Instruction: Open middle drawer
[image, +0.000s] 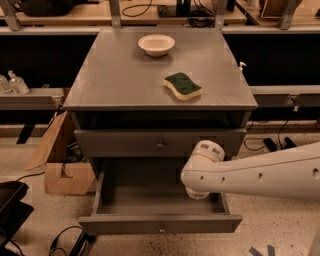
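The middle drawer (160, 223) is pulled out of the grey cabinet. Its shallow grey tray is open to view and the small round knob (161, 229) sits at the centre of its front. The drawer above it (160, 143) is shut. My white arm (260, 175) comes in from the right. Its rounded end hangs over the right side of the open tray. My gripper (198, 192) points down there, under the arm's end, and is mostly hidden by it. It holds nothing that I can see.
On the cabinet top (115, 80) lie a green and yellow sponge (183, 86) and a white bowl (156, 44). A cardboard box (60, 165) stands on the floor to the left. Cables (65, 240) lie at the front left. Dark shelves run along both sides.
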